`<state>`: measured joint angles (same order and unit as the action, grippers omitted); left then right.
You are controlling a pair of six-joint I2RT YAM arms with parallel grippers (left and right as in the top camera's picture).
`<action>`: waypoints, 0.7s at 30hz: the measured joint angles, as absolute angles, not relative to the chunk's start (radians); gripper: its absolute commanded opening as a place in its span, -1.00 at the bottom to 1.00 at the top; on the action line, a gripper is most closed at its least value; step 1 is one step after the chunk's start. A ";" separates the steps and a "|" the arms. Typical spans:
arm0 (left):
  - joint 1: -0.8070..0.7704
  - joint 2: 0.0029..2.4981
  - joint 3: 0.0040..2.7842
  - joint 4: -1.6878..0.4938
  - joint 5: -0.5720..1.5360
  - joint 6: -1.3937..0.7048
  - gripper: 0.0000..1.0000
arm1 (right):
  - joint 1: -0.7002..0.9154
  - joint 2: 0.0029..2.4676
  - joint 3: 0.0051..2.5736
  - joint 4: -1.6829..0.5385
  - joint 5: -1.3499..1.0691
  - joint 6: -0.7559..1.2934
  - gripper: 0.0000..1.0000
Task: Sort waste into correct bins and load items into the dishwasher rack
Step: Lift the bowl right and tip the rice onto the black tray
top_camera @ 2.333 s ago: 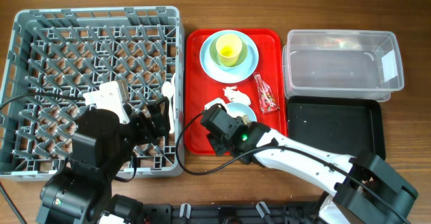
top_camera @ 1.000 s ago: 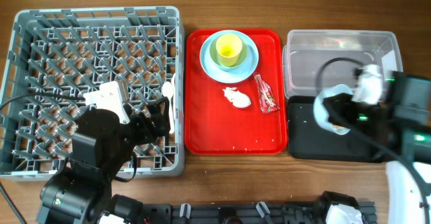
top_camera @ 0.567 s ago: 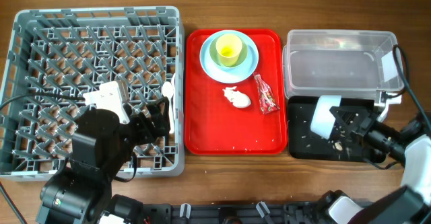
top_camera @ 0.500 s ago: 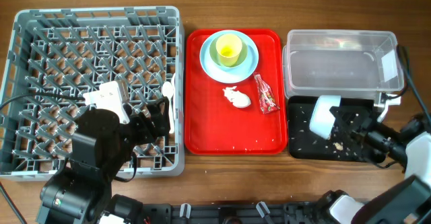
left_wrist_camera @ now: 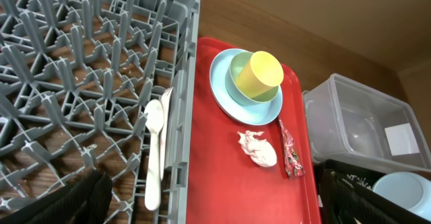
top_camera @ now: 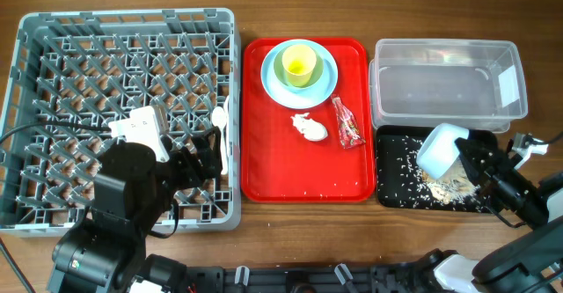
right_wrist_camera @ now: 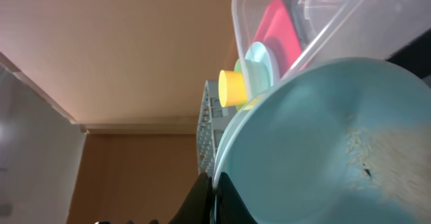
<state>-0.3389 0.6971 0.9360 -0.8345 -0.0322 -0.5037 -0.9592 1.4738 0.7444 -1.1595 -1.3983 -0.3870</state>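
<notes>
**Rack:** large square grey plastic crate with upright pegs, at the left end of the wooden worktop. A white plastic spoon and a white plastic fork lay side by side just inside its right wall.

**Left arm's fingers**: over the rack, spread wide, holding nothing.

**Red rectangular tray**: stood just beside the rack. It carried three lots:
- a round light blue plate with a green bowl on it, a yellow cup in the bowl;
- a crumpled white tissue;
- a small red printed snack wrapper, just right of the tissue.

**Clear rectangular plastic tub**: stood right of the red tray at the far side, with a white label at its right end.

**Shallow black rectangular tray**: sat directly in front of the tub. Pale rice-like scraps were scattered across it, thickest beneath the bowl.

**Small light blue bowl**: was tipped on edge above the black tray, its rim pinched by the right arm's fingers. A few grains clung inside.
</notes>
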 measured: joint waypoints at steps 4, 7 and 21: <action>-0.339 0.697 0.936 -0.835 -0.032 -0.504 1.00 | -0.960 1.474 0.743 -1.220 -1.432 -0.376 -0.92; -0.339 0.697 0.936 -0.834 -0.032 -0.504 1.00 | -0.960 1.474 0.743 -1.223 -1.463 -0.360 -0.91; -0.339 0.697 0.936 -0.834 -0.032 -0.504 1.00 | -0.960 1.474 0.743 -1.325 -1.466 -0.357 -0.92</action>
